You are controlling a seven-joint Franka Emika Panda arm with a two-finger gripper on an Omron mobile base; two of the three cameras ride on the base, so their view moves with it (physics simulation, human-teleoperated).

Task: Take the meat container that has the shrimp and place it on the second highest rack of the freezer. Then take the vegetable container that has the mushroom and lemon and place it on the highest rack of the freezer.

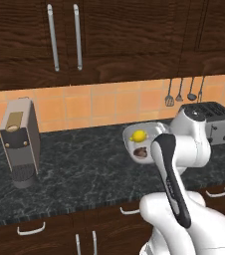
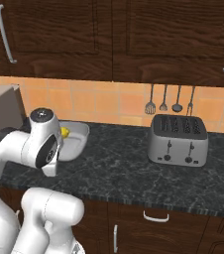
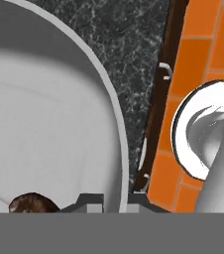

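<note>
Count, both base views: one grey vegetable container (image 1: 152, 132) on the counter; one lemon (image 1: 139, 135) and one mushroom (image 1: 141, 152) inside it; one toaster (image 2: 178, 139), four slots on top; four utensils (image 2: 169, 101) hanging on the tile wall; one coffee machine (image 1: 19, 141) at the left of the counter; two long vertical cabinet handles (image 1: 64, 37) overhead in the left base view, three in the right base view; three drawer pulls (image 1: 31, 229) below the counter edge in the left base view; one arm, one gripper (image 3: 115, 202).
</note>
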